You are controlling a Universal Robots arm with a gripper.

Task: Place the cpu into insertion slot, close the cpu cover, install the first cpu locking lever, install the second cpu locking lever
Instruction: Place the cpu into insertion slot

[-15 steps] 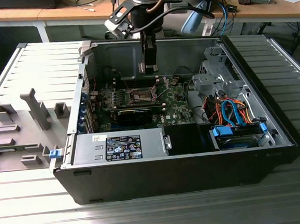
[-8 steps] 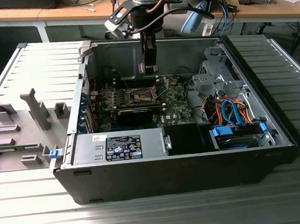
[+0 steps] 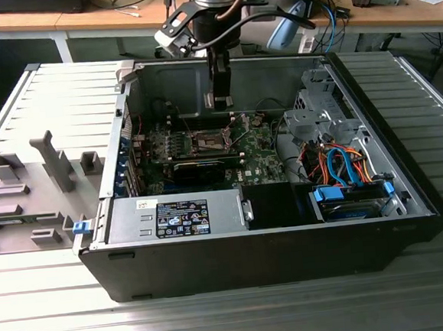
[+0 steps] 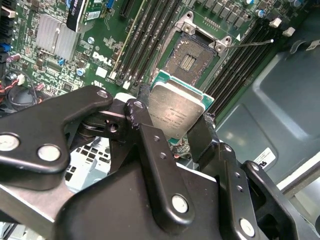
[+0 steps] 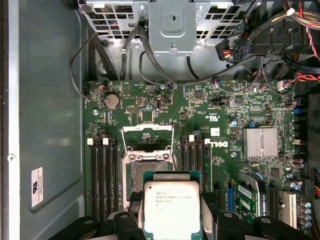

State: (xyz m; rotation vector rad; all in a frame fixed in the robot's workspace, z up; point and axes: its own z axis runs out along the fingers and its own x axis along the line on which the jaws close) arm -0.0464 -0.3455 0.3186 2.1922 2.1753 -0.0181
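Note:
My gripper (image 4: 172, 127) is shut on the cpu (image 4: 175, 111), a flat silvery square with a green edge, held by two opposite sides between the black fingers (image 4: 142, 125). In the first wrist view the cpu (image 5: 171, 207) hangs above the green board and partly covers the insertion slot (image 5: 142, 172). The second wrist view has the insertion slot (image 4: 192, 57) just beyond the chip, with its contact field bare. The cpu cover (image 5: 148, 136) stands swung open at the slot's far side. A thin wire lever (image 4: 255, 43) sticks out free beside the slot. In the exterior view my gripper (image 3: 220, 98) hangs inside the open case over the slot (image 3: 208, 142).
Rows of black memory slots (image 5: 102, 175) flank the socket on both sides. A finned heat sink (image 5: 260, 142) and a long black card (image 3: 199, 167) sit nearby. A drive cage (image 5: 170, 25) with cables, the case walls (image 3: 169, 81) and a power supply (image 3: 179, 215) ring the board.

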